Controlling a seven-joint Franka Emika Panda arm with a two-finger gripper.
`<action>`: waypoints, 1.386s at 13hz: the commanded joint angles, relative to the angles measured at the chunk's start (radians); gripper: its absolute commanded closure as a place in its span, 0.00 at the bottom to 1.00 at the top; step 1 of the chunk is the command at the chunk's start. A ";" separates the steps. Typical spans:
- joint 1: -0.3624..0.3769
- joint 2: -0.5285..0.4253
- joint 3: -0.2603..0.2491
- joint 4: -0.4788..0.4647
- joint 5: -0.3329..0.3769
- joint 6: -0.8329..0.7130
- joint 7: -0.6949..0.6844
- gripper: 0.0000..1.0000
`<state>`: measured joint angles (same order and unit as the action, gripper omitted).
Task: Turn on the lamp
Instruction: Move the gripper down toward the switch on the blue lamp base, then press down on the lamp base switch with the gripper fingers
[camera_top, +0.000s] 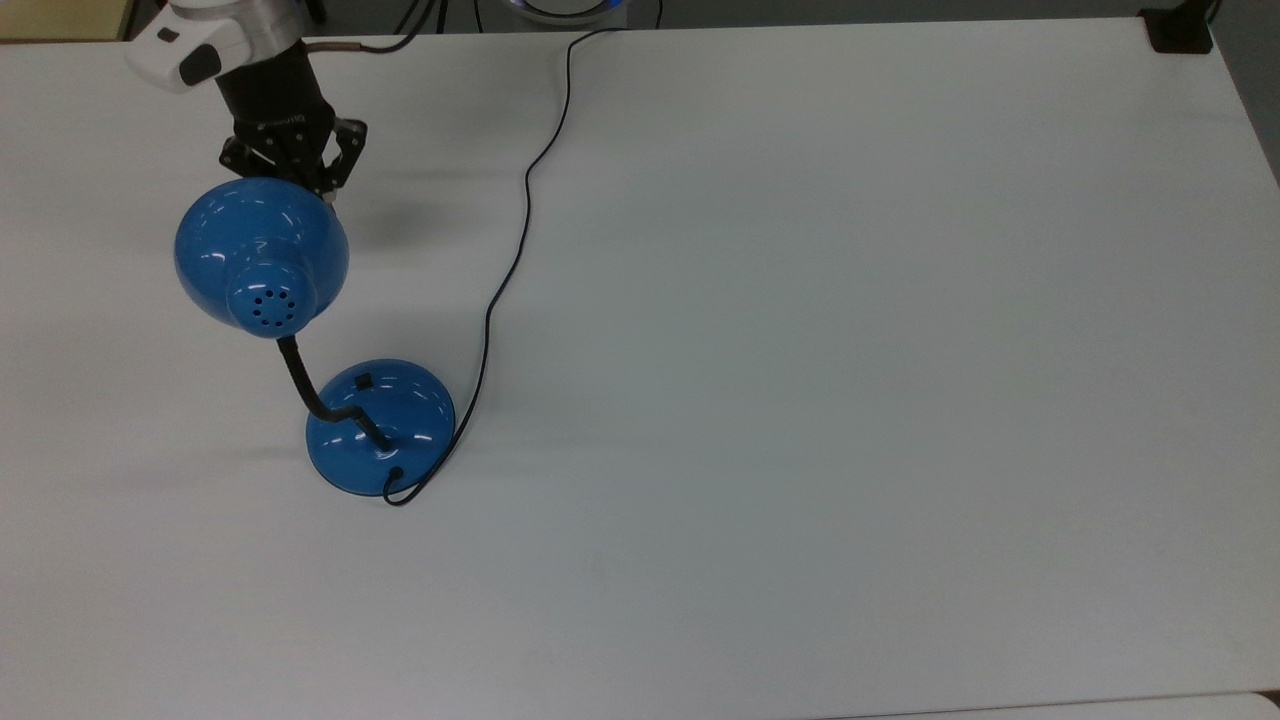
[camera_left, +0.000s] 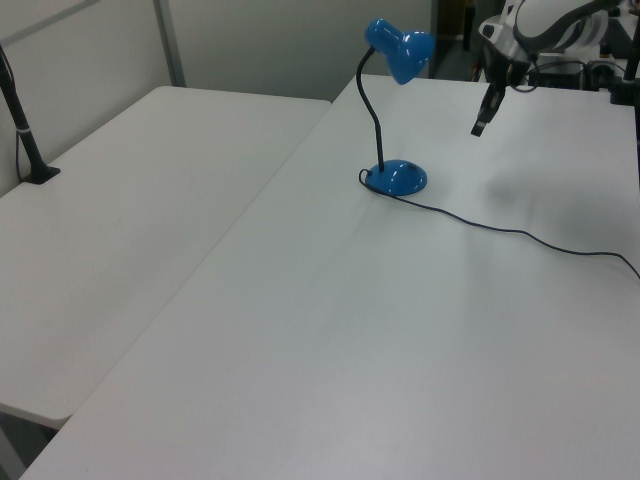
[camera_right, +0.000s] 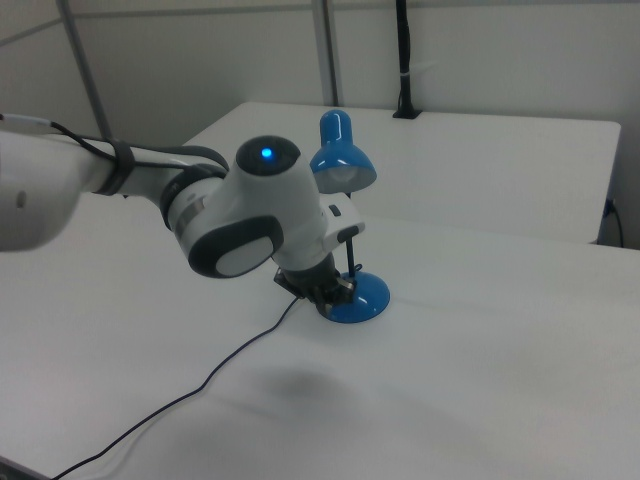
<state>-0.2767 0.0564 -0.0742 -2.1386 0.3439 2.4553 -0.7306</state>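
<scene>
The lamp stands at the top view's left, with its glossy blue dome shade (camera_top: 262, 250) unlit, a black gooseneck (camera_top: 305, 385) and a round blue base (camera_top: 385, 430). A small black switch (camera_top: 362, 381) sits on the base. My gripper (camera_top: 322, 188) hangs just beyond the shade's far edge, partly hidden by it, well away from the switch. In the left view the gripper (camera_left: 479, 125) points down with its fingers together, to the right of the lamp (camera_left: 397, 178) and above the table. In the right view the gripper (camera_right: 330, 290) hangs in front of the lamp base (camera_right: 365, 298).
The lamp's thin black cord (camera_top: 520, 220) runs from the base to the white table's (camera_top: 850, 400) far edge. A black clamp (camera_top: 1180, 30) sits at the top view's upper right corner. A second white table (camera_left: 130, 200) with a black post (camera_left: 25, 130) adjoins.
</scene>
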 joint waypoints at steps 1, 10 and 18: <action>0.013 0.084 0.014 -0.015 0.128 0.209 -0.090 1.00; 0.068 0.246 0.083 0.068 0.338 0.462 -0.099 1.00; 0.091 0.306 0.083 0.140 0.408 0.465 -0.098 1.00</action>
<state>-0.1998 0.3296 0.0110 -2.0223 0.7178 2.9041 -0.8054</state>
